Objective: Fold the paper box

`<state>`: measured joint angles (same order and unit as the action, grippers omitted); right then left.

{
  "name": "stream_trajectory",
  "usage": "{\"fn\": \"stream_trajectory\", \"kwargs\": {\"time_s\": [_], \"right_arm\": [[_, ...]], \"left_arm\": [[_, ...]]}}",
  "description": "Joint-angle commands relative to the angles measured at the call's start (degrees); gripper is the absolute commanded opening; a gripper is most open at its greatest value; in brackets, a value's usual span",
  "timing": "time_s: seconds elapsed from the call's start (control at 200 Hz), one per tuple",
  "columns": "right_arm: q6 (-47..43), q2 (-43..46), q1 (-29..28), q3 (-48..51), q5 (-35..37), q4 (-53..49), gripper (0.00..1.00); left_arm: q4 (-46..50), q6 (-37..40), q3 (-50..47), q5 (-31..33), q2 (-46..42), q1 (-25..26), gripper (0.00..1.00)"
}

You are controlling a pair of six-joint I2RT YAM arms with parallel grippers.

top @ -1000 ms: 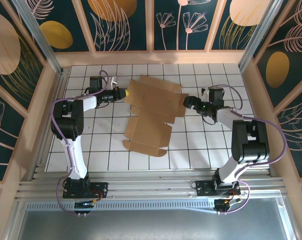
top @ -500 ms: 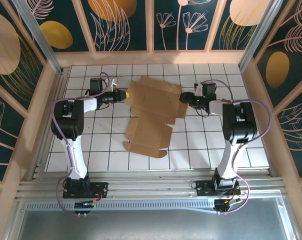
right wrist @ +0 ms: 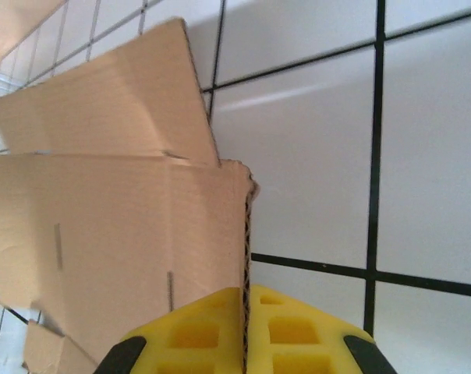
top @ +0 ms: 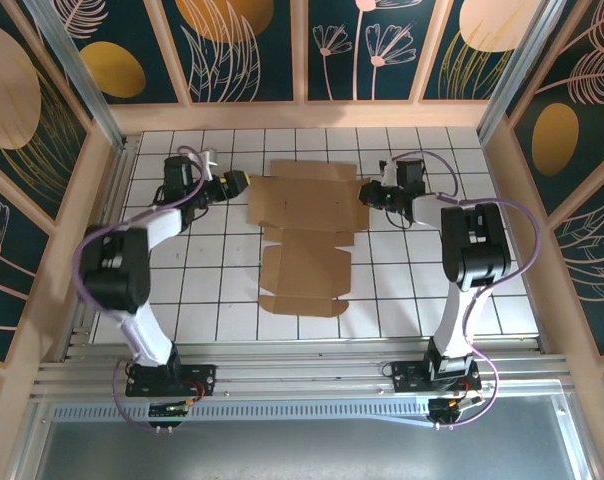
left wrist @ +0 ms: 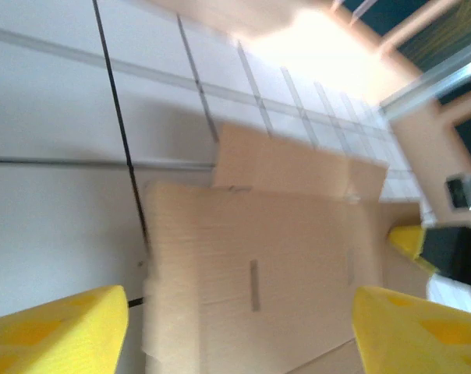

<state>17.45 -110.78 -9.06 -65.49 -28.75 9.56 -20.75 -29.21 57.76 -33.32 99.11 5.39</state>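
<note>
Shows the paper box (top: 304, 235) spread open and flat on the white tiled surface (top: 202, 290), toward the far middle, with its widest panel farthest from the arm bases and a narrower run of panels and flaps reaching back toward them. Places the left claw (top: 244, 185) at the left edge of that wide panel, yellow fingers (left wrist: 56, 331) set well apart and brown cardboard visible between them; gives no clear sign of contact. Places the right claw (top: 366, 195) at the opposite edge, its two yellow pads (right wrist: 196, 335) pressed together on the thin corrugated edge of the cardboard.
</note>
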Motion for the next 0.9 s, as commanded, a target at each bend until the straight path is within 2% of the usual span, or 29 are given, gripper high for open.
{"fn": "stream_trajectory", "kwargs": {"time_s": [0.0, 0.07, 0.14, 0.235, 0.415, 0.566, 0.726, 0.896], "right_arm": [[-4.5, 6.1, -1.7, 1.3, 3.2, 2.3, 0.0], [-5.1, 7.6, -2.1, 2.3, 4.4, 3.7, 0.0], [-4.9, 8.5, -2.2, 3.4, 4.7, 5.6, 0.0], [-4.9, 9.8, -2.5, 5.9, 4.5, 9.4, 0.0], [-5.6, 12.6, -4.4, 11.7, 4.8, 15.7, 0.0], [-7.4, 14.7, -5.4, 14.6, 5.7, 15.8, 0.0], [-8.0, 17.0, -6.2, 18.1, 7.1, 17.2, 0.0], [-7.6, 17.6, -7.2, 21.0, 9.3, 23.4, 0.0]], "left_arm": [[1.5, -7.9, -5.0, 14.5, -13.0, 3.8, 0.64], [9.3, -10.8, -6.5, 22.4, -16.8, 8.7, 0.55], [14.1, -14.1, -7.9, 26.8, -18.1, 14.5, 0.52], [15.0, -20.1, -9.1, 26.5, -15.7, 21.3, 0.51], [14.6, -25.8, -4.6, 27.8, -3.0, 31.4, 0.45], [14.7, -27.9, -2.3, 31.4, 4.8, 33.3, 0.38], [16.9, -30.2, -2.8, 32.5, 7.2, 33.4, 0.33], [16.1, -31.1, -5.9, 31.5, 7.1, 33.4, 0.27]]}}
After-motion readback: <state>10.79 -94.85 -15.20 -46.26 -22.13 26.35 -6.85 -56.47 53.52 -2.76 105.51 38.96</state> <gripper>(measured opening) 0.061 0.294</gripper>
